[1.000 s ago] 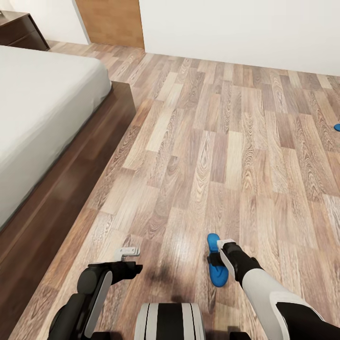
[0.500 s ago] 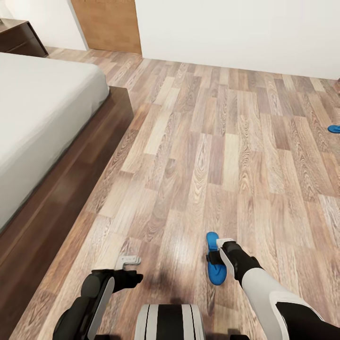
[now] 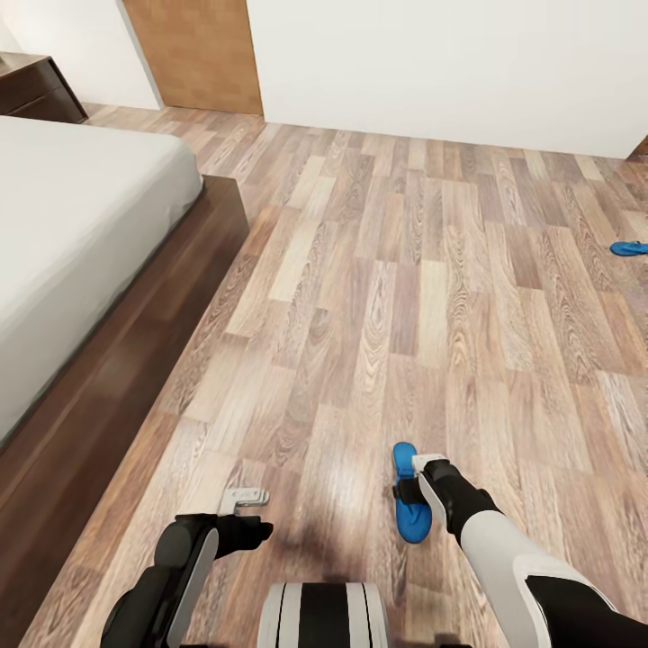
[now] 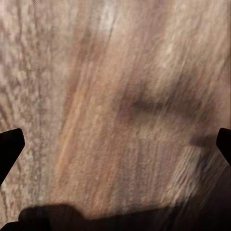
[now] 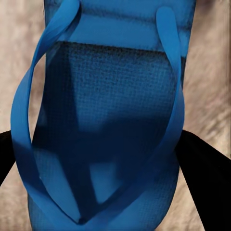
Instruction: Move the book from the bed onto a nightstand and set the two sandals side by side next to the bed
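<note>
A blue sandal (image 3: 407, 508) hangs just above the wood floor, close in front of my base, with my right gripper (image 3: 416, 486) shut on it. The right wrist view has this sandal (image 5: 110, 120) and its straps close up between the dark fingers (image 5: 202, 178). The second blue sandal (image 3: 628, 247) lies on the floor far off to the right. My left gripper (image 3: 245, 497) hovers open over bare floor, its fingertips (image 4: 9, 147) spread wide. The bed (image 3: 72, 234) stretches along the left, and the dark nightstand (image 3: 36, 85) stands beyond it. The book is out of view.
The bed's low dark wood frame (image 3: 135, 360) juts out along the floor on my left. A white wall (image 3: 450, 63) closes the far side, with a brown wooden door (image 3: 193, 54) beside the nightstand. Open wood floor (image 3: 405, 270) spreads ahead.
The whole view has shifted, so the camera moved: the far sandal now shows more fully at the right. The held sandal stays in the right gripper.
</note>
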You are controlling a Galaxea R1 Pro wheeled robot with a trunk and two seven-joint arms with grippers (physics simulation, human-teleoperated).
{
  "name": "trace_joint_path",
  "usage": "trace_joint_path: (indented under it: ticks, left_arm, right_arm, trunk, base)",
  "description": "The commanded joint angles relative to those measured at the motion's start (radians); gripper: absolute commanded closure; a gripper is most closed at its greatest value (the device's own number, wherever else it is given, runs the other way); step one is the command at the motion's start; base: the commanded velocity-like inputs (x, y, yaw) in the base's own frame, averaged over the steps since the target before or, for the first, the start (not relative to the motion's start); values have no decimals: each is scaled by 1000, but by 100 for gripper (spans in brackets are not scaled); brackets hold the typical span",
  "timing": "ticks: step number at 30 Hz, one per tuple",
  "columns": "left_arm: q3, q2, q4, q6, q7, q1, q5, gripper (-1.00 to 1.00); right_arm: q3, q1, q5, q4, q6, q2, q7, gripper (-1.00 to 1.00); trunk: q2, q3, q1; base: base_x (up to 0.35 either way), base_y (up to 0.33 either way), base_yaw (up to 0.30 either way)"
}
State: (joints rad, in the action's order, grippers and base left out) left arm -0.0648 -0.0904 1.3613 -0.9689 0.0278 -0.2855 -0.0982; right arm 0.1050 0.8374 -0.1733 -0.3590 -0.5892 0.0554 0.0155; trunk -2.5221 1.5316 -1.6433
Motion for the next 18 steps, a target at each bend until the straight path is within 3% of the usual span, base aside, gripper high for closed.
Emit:
trace_joint_path:
  ticks: [1,18]
  left_arm:
    - [0,0,1,-4,3,0,-7,-100]
    - [-1,0,1,17,5,0,-8,-100]
  right_arm:
    - [9,0,-8,-2,-4,1,0,100]
    - [7,0,-8,0,-4,3,1,100]
  trunk:
    - [0,-1,0]
    - [0,-28,0]
  base:
    - [0,0,-64]
    - [0,0,-64]
